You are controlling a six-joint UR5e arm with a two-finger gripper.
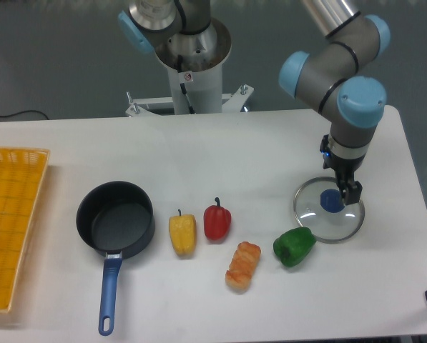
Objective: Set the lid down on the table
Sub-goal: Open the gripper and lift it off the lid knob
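The lid, round clear glass with a metal rim and a blue knob, lies flat on the white table at the right, just behind a green pepper. My gripper hangs a little above the knob and slightly to its right. Its fingers are open and hold nothing; the knob shows free beside them.
A dark pot with a blue handle sits left of centre. A yellow pepper, a red pepper, a bread roll and a green pepper lie along the front. A yellow mesh tray is at the left edge.
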